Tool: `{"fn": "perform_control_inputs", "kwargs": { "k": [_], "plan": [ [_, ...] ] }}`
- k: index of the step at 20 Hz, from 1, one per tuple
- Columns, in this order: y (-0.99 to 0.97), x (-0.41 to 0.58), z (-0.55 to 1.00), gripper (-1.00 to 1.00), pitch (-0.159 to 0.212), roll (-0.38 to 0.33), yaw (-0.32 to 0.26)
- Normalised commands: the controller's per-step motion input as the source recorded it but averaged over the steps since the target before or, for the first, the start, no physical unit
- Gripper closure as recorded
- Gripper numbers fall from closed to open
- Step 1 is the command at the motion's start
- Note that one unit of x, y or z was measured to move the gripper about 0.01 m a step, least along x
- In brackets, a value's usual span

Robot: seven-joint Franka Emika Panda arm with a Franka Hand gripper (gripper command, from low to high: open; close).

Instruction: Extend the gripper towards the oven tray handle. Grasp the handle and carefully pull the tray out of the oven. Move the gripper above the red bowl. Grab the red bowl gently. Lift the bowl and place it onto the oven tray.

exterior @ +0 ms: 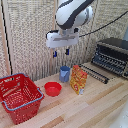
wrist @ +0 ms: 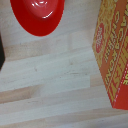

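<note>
My gripper [exterior: 61, 53] hangs open in the air with nothing between its blue-tipped fingers, well above the table and above the blue cup. The red bowl [exterior: 52, 89] sits upright on the wooden table, below the gripper and slightly toward the exterior view's left; in the wrist view the red bowl [wrist: 37, 16] is cut off by the frame edge. The oven [exterior: 113, 55] stands at the exterior view's right. Its tray [exterior: 94, 72] sticks out from the oven front over the table.
A blue cup [exterior: 65, 74] stands just behind the bowl. An orange-yellow box [exterior: 78, 80] stands upright beside the bowl; the same box [wrist: 114, 55] fills one side of the wrist view. A big red mesh basket [exterior: 20, 96] sits at the exterior view's left.
</note>
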Motion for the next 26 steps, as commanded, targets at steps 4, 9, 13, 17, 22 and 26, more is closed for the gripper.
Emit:
{"fn": "perform_control_inputs", "kwargs": {
  "k": [4,9,13,17,22,26],
  "plan": [
    [-0.11,-0.081,0.25,-1.00,-0.034,-0.215,0.227],
    [-0.07,-0.010,0.28,-1.00,-0.003,-0.261,0.169],
    [-0.15,-0.006,0.20,-1.00,0.000,-0.287,0.137],
    [-0.20,-0.020,0.08,-1.00,0.000,-0.322,0.124],
    [-0.29,-0.095,0.05,-1.00,0.000,-0.341,0.093],
    [-0.36,-0.133,0.00,-1.00,0.000,-0.373,0.065]
  ]
}}
